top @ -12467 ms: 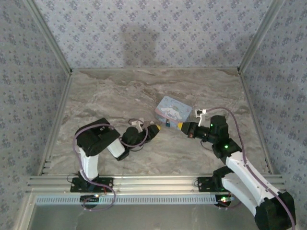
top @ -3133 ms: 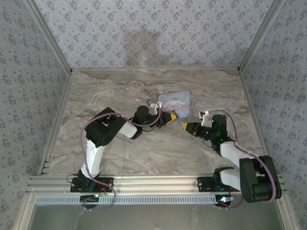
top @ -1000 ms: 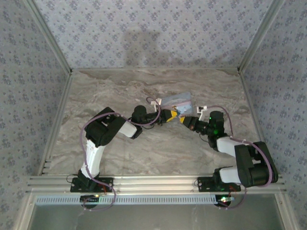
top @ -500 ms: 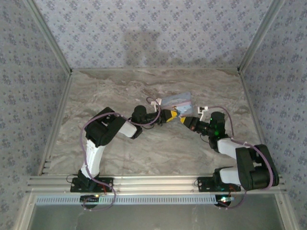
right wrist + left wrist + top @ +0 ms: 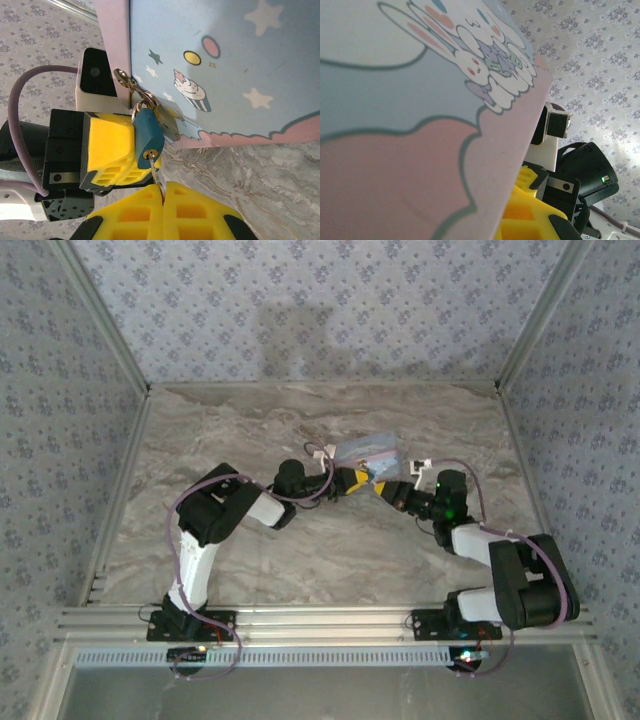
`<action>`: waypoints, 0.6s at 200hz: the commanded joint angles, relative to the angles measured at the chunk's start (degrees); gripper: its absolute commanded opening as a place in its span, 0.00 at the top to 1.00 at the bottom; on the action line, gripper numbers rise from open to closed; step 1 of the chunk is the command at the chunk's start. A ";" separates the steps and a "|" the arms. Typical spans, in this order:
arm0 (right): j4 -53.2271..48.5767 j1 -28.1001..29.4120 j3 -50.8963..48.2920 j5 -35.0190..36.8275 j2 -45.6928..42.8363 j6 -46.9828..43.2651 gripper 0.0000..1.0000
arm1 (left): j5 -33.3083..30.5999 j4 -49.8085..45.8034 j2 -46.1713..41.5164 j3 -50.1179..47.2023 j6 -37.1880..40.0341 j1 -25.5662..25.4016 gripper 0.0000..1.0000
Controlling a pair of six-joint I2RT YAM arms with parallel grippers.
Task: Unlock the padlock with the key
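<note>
While both arms reach inward, the right end effector pinches the key, seated in the padlock; the left end effector seemingly clamps that padlock.

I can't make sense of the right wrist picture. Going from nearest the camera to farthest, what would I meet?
right pincer, shut on the key → key, its tip at the padlock's keyhole → padlock → cartoon tin
</note>
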 commanded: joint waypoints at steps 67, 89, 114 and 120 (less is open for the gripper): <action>2.29 -1.09 5.10 -2.02 3.43 6.95 1.00 | 4.20 3.96 -0.07 1.10 1.22 -0.94 1.00; 1.34 -1.61 5.36 -2.27 3.52 7.66 1.00 | 4.43 3.93 -0.09 1.38 1.23 -1.00 1.00; -1.27 -2.16 5.93 -1.95 3.11 7.12 1.00 | 4.80 3.97 -0.12 1.74 1.23 -1.04 1.00; -2.08 -2.30 6.09 -1.85 2.92 6.40 1.00 | 4.86 3.93 -0.08 1.82 1.12 -1.04 1.00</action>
